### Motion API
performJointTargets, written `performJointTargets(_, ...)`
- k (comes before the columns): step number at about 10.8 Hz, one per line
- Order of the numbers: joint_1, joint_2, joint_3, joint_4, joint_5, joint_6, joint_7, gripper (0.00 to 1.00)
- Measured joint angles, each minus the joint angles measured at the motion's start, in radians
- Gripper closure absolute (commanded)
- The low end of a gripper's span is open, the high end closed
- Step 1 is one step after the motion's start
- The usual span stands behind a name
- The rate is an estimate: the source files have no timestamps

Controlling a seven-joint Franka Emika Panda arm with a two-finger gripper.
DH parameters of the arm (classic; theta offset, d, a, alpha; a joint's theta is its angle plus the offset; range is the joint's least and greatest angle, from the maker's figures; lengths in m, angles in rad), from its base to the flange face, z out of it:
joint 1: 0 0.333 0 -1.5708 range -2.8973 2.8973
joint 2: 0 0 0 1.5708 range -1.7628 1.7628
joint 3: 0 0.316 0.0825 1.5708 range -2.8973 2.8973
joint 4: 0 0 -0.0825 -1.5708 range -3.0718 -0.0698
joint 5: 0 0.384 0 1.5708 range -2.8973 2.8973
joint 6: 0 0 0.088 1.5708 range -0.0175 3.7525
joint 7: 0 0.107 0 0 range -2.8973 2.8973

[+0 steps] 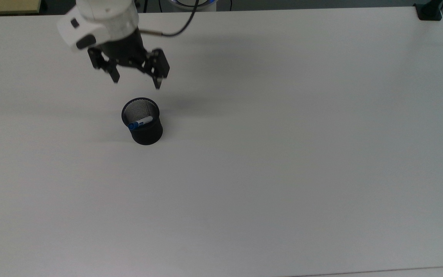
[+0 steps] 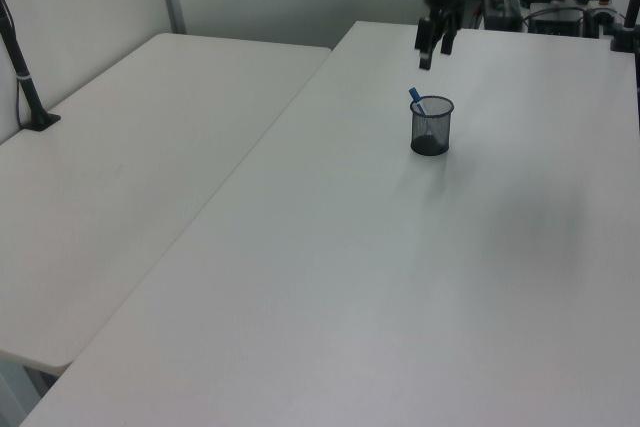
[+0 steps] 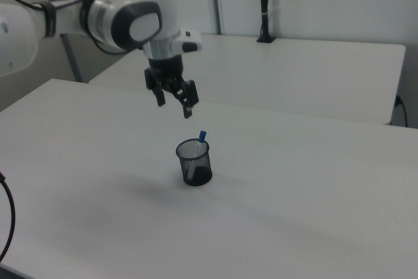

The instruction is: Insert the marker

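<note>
Marker in the cup, end effector clear

The marker (image 1: 140, 122) leans inside the mesh cup (image 1: 143, 122); your end effector (image 1: 137, 81) hangs above, fingers spread wide, empty; lift straight away without knocking the cup.

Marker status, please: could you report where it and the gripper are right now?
Gripper open, empty, above the cup. Marker in the black mesh cup, leaning on the rim, blue cap up. Nothing in the way.
</note>
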Motion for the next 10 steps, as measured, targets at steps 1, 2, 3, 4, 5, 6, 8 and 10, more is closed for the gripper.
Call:
performJointTargets(1, 0.000, -0.040, 0.000, 0.022, 0.000, -0.080, 0.000, 0.00)
performJointTargets(2, -0.001, -0.083, 0.005, 0.030, 0.000, -0.144, 0.000, 0.00)
performJointTargets(3, -0.008, -0.125, 0.022, 0.031, 0.000, -0.203, 0.000, 0.00)
performJointTargets(4, -0.033, -0.160, 0.055, 0.031, -0.001, -0.245, 0.000, 0.00)
performJointTargets(5, -0.067, -0.185, 0.087, 0.031, -0.002, -0.264, 0.001, 0.00)
performJointTargets(6, -0.093, -0.202, 0.105, 0.030, -0.002, -0.270, 0.001, 0.00)
performJointTargets(8, -0.132, -0.209, 0.115, 0.030, -0.002, -0.271, 0.001, 0.00)
performJointTargets(10, -0.167, -0.210, 0.136, 0.029, -0.002, -0.271, 0.001, 0.00)
